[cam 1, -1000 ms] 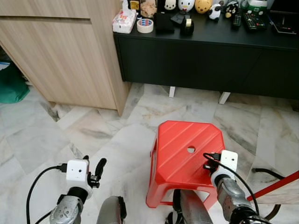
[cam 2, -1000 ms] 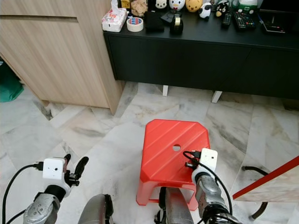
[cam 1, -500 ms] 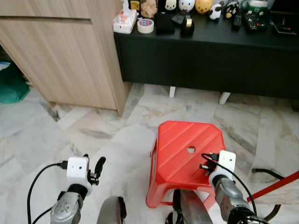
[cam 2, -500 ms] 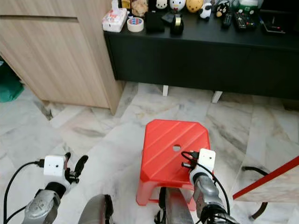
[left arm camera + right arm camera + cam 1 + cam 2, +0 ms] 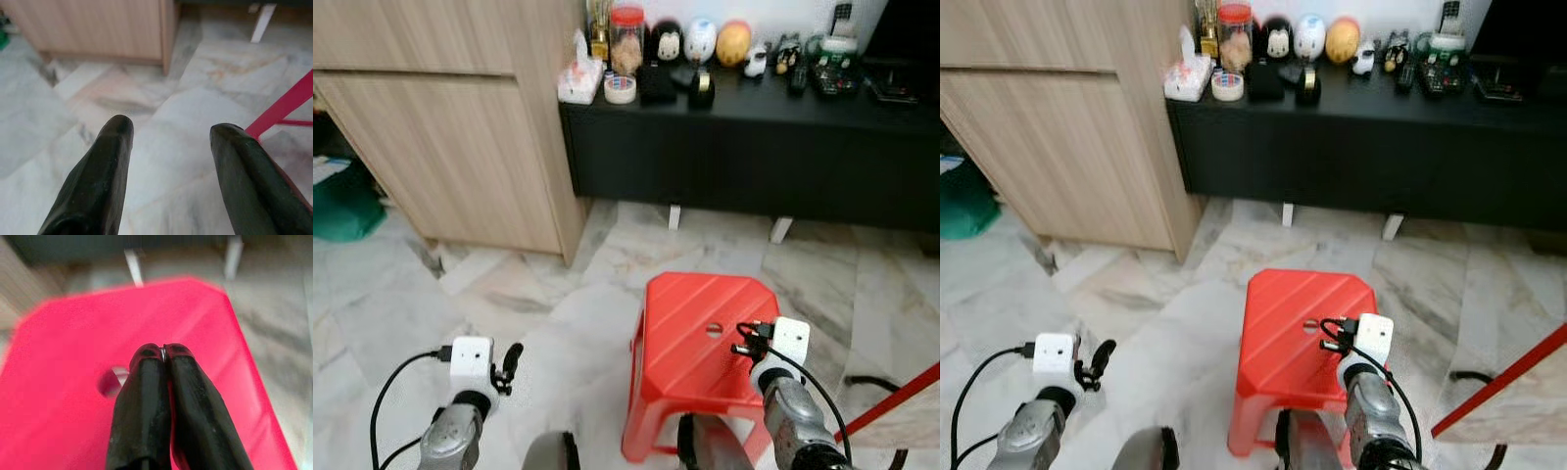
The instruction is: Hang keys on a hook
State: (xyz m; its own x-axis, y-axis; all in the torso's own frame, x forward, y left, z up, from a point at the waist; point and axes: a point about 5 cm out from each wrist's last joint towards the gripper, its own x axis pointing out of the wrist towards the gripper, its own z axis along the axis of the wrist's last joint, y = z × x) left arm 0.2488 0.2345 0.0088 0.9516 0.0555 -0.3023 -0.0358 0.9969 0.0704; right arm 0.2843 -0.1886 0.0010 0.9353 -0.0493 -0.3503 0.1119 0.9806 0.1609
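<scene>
One red plastic stool stands low in the middle of our frame, a single hole through its seat. Our right gripper hovers above that seat, its fingers clenched on a thin metal key ring pinched at the tips. Our left gripper hangs released over the marble floor, fingers spread. One clear jar with a red lid sits on the black cabinet, upper centre; we cannot tell its contents.

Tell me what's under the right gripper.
Under the right gripper is the red stool, its seat with a round hole. A thin metal sliver shows between the closed fingertips; the fingers cover the rest.
</scene>
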